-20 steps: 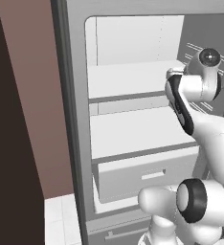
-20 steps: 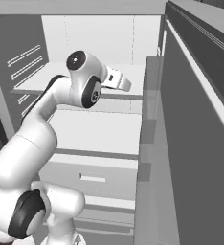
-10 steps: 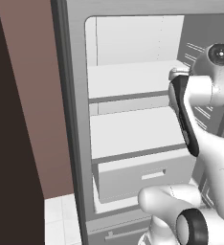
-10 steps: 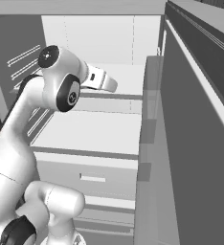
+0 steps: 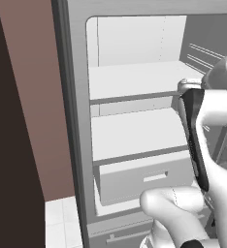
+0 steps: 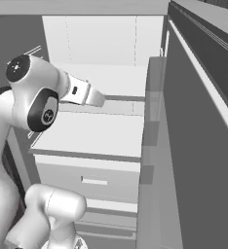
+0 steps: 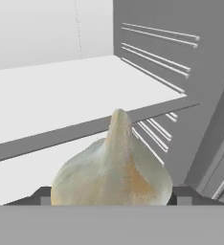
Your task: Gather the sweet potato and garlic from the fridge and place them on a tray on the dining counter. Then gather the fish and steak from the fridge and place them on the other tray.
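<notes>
Garlic [image 7: 113, 170] sat between the gripper's [image 7: 111, 196] two dark fingertips [image 7: 183, 195] in the hand view — a pale, cream bulb with a pointed tip turned up and a faint orange blush on one side. The tips showed just beside it on either flank, pressed against its wide body, so the jaws stood wide yet closed on the bulb. It hung clear of the shelf [image 7: 61, 95] behind it, touching no surface of the fridge [image 5: 72, 145].

The fridge stood open. In the left base view its grey frame ran down the left, beside a brown wall [image 5: 42, 97]. Two white shelves lay one above the other inside, and a drawer [image 5: 144, 177] with a small slot handle sat under the lower one. The arm [image 5: 202, 140] rose at the right edge of that view, its white links and dark joint reaching toward the right end of the shelves.

In the right base view the hand [image 6: 82, 95] pointed inward over the front edge of the upper shelf, near its middle — the bulb itself could not be made out there. The open door [image 6: 199, 146] filled the right side, seen edge-on, with grey bins along its inner face. Ridged rails lined the fridge's side wall in the hand view.
</notes>
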Tool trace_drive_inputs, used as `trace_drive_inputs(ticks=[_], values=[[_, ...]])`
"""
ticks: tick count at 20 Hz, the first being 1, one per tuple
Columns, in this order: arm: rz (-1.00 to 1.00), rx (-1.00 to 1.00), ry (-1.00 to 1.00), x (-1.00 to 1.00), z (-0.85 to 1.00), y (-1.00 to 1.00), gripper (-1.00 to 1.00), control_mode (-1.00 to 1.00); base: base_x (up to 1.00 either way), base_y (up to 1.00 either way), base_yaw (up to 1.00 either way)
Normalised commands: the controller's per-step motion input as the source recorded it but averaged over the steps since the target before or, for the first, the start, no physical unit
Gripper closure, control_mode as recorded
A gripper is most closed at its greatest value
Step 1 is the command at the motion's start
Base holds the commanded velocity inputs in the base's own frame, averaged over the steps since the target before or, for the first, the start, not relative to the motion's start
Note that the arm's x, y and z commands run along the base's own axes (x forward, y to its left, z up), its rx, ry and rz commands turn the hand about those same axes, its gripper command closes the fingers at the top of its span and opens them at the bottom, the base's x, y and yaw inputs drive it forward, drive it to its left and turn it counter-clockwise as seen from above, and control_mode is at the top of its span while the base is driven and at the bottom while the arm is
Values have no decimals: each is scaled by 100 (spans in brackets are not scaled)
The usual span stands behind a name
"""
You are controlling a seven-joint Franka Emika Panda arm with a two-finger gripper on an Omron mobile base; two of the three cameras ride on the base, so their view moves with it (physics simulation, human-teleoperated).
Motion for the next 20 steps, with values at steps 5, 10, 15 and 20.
trace_drive_inputs(ticks=[5, 10, 15, 20], values=[[0, 0, 0, -89, -7, 12, 100, -100, 0, 0, 0], [1, 0, 0, -77, -5, 14, 100, -100, 0, 0, 0], [1, -3, 0, -54, -2, 34, 100, -100, 0, 0, 0], [2, -5, 1, -7, -6, 20, 100, -100, 0, 0, 0]])
